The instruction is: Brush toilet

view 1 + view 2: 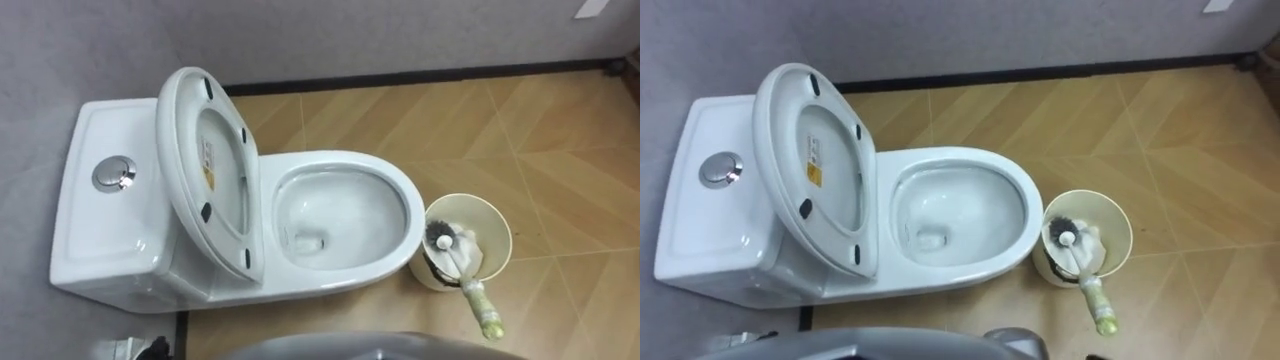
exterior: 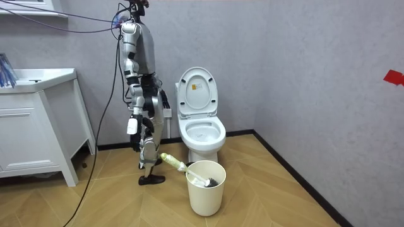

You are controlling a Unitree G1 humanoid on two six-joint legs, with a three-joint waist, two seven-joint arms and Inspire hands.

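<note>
Brush head-down in bucket just beside toilet, handle over the rim, bristles partly hidden. My right hand hangs at my side; can't tell its grip, too small.

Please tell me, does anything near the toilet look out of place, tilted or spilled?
I see nothing spilled or broken. Only the toilet brush sits askew: its head rests inside the cream bucket beside the bowl, and its handle leans out over the rim. The seat stands raised, which suits brushing.
</note>
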